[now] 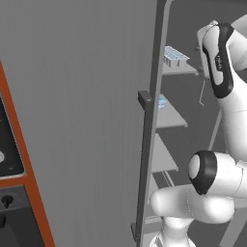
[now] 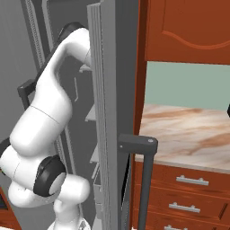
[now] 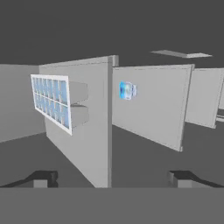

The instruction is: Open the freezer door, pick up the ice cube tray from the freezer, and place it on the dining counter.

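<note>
The freezer door [image 1: 82, 120] is seen swung open, its dark bar handle [image 1: 144, 164] along the free edge. The arm is reached into the freezer [image 1: 193, 29], whose light grey shelves [image 1: 169, 118] are stacked one above another. The ice cube tray [image 1: 174, 56] is seen on an upper shelf, at its front edge near the door side — in the hand view the tray [image 3: 51, 101] appears rolled sideways against a shelf face. A small blue item [image 3: 127, 90] lies on the next shelf; its kind cannot be told. The gripper [image 3: 111, 178] is held with jaws wide apart — nothing between them, well apart from the tray. The dining counter [image 2: 188, 130] is seen beside the freezer, tan-pink marble on a reddish-brown base.
</note>
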You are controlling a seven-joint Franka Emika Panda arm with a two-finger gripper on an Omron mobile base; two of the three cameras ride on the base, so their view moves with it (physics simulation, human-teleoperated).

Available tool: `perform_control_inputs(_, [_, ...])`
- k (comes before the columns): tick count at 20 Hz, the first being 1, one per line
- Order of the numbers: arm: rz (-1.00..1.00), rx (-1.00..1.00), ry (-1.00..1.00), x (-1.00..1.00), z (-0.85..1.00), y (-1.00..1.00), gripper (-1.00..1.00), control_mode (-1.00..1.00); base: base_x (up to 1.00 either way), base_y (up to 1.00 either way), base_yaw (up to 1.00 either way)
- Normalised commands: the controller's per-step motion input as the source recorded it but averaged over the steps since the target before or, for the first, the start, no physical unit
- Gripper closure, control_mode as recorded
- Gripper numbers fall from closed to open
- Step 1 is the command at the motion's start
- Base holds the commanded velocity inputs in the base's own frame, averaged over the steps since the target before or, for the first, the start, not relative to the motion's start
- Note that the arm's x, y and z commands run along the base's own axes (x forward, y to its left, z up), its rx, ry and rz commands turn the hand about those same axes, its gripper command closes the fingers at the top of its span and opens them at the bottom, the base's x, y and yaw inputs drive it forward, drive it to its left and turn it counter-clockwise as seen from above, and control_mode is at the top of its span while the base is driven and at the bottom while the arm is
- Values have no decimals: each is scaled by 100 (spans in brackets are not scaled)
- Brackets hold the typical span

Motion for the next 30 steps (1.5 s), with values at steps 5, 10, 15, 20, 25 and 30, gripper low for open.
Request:
perform_control_inputs(5, [1, 0, -1, 38, -39, 6, -100, -100, 0, 0, 0])
perform_control_inputs(10, [0, 0, -7, 49, -28, 2, -100, -100, 0, 0, 0])
perform_control_inputs(15, [0, 0, -4, 48, -12, 0, -100, -100, 0, 0, 0])
perform_control_inputs(20, [0, 0, 0, 66, 3, 0, -100, -100, 0, 0, 0])
perform_control_inputs(25, [0, 1, 1, 53, 13, -3, -100, -100, 0, 0, 0])
perform_control_inputs(30, [0, 2, 4, 46, 16, -15, -100, -100, 0, 0, 0])
